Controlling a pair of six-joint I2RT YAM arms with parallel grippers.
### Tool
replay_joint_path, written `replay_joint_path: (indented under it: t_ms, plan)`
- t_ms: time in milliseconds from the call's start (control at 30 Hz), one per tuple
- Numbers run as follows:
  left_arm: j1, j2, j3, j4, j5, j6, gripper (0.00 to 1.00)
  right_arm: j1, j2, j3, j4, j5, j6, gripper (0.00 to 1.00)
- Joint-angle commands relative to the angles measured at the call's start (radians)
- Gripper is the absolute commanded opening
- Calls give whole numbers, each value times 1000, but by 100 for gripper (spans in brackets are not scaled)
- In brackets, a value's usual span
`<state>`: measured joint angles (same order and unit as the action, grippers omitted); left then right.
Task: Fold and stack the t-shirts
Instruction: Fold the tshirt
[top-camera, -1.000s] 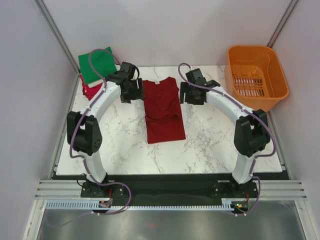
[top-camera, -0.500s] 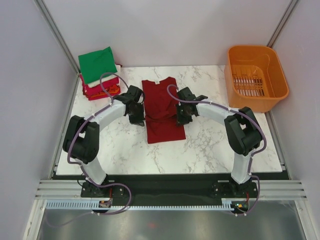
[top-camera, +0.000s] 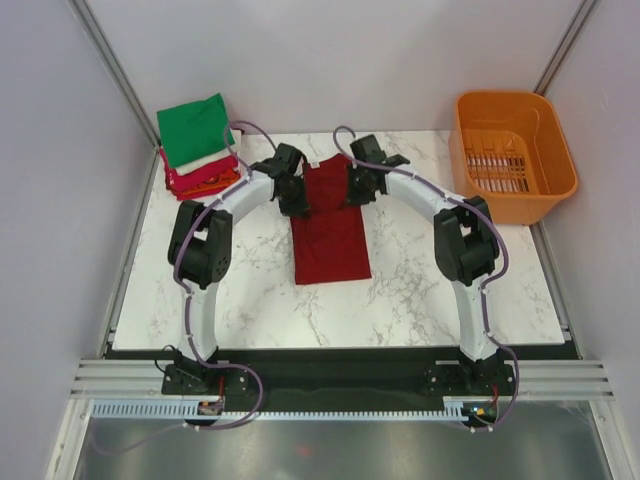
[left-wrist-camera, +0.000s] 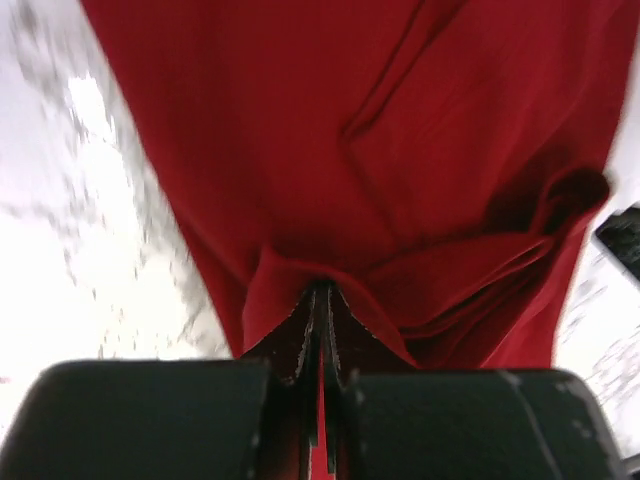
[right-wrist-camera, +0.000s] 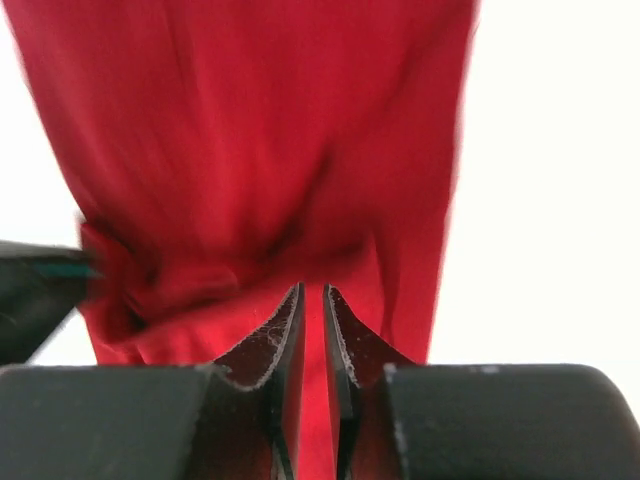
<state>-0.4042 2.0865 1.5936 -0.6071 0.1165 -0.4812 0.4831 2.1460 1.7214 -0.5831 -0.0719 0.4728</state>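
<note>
A large dark red t-shirt (top-camera: 330, 245) lies lengthwise on the marble table (top-camera: 230, 290), its near hem flat and its far part gathered narrow between the arms. My left gripper (top-camera: 300, 200) is shut on the shirt's left edge; the left wrist view shows red cloth (left-wrist-camera: 400, 150) pinched at the left gripper (left-wrist-camera: 322, 292). My right gripper (top-camera: 353, 192) is just opening at the right edge, with a fold of cloth (right-wrist-camera: 250, 150) between the narrow jaws of the right gripper (right-wrist-camera: 312, 292). Folded t-shirts (top-camera: 195, 128) sit stacked at the back left, green on top.
An orange plastic basket (top-camera: 505, 97) stands at the back right, off the table's corner. Grey walls close in on both sides and behind. The folded stack overhangs the table's far left corner, close to the left arm's cable.
Both grippers dropped to the shirt's sides, shut on its edges, then moved toward the far end. The shirt's far half has drawn in narrow; its near hem has stayed put.
</note>
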Motion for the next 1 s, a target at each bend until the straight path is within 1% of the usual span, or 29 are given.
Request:
replay_joint_path:
  t_ms: [0, 33, 67, 100, 133, 167, 200, 233, 267, 300, 333, 367, 400, 433, 467, 500, 533, 567, 600, 633, 667, 700, 767, 800, 867, 900, 933, 967]
  plan:
    - [25, 55, 170, -13, -9, 7, 3, -60, 60, 186, -23, 53, -5, 21]
    - [31, 69, 239, -37, -23, 7, 3, -80, 99, 258, -27, 66, 0, 21]
    - [37, 96, 276, -55, -55, 3, 5, -87, 121, 291, -35, 66, 7, 21]
    - [56, 112, 346, -75, -57, 0, 7, -103, 141, 325, -65, 82, 12, 22]
    - [64, 122, 376, -91, -51, 3, 11, -110, 165, 367, -82, 80, 12, 24]
    - [70, 127, 402, -126, -45, 6, 16, -113, 163, 363, -95, 78, 10, 28]
    - [74, 113, 416, -135, -52, 10, 26, -113, 146, 340, -93, 87, 4, 32]
    - [73, 95, 402, -138, -61, 15, 31, -112, 91, 260, -81, 95, 1, 37]
    - [73, 71, 384, -137, -77, 22, 39, -112, 54, 206, -43, 96, 3, 51]
    - [73, 28, 338, -138, -86, 27, 54, -112, 13, 146, -15, 84, 3, 63]
    - [73, -5, 304, -138, -90, 26, 61, -112, -76, 15, 15, 77, 4, 73]
    - [73, -35, 266, -138, -97, 23, 68, -107, -118, -46, 40, 73, 9, 87]
    - [70, -66, 182, -138, -100, 7, 72, -104, -155, -101, 70, 73, 12, 92]
    - [67, -135, 139, -135, -103, -5, 72, -101, -219, -197, 80, 26, 12, 94]
    - [61, -166, 93, -132, -106, -17, 72, -98, -245, -242, 84, 12, 13, 95]
    - [41, -202, 0, -129, -113, -23, 72, -97, -294, -285, 89, -3, 15, 95]
    - [28, -268, -50, -126, -113, -30, 72, -94, -319, -375, 97, -38, 13, 94]
    - [18, -308, -99, -123, -113, -48, 72, -94, -345, -420, 103, -45, 13, 93]
    - [1, -345, -206, -123, -113, -48, 72, -90, -371, -465, 118, -55, 13, 93]
    - [-7, -423, -262, -123, -113, -48, 72, -90, -421, -544, 130, -81, 15, 91]
    - [-11, -463, -318, -74, -77, -101, 76, -92, -445, -578, 144, -89, 15, 91]
    - [-22, -501, -433, -34, -57, -118, 78, -89, -487, -642, 155, -97, 16, 90]
    - [-33, -616, -539, 4, -12, -172, 81, -87, -517, -703, 189, -146, 20, 89]
    - [-45, -649, -631, 27, -3, -192, 82, -83, -526, -726, 195, -157, 21, 89]
    - [-65, -707, -711, 114, 26, -226, 83, -78, -523, -793, 235, -190, 32, 86]
    - [-67, -718, -777, 150, 38, -229, 83, -75, -512, -815, 253, -203, 35, 85]
    - [-68, -724, -806, 237, 64, -231, 83, -75, -505, -847, 270, -216, 38, 84]
    - [-68, -727, -832, 269, 99, -240, 83, -74, -494, -856, 307, -232, 44, 83]
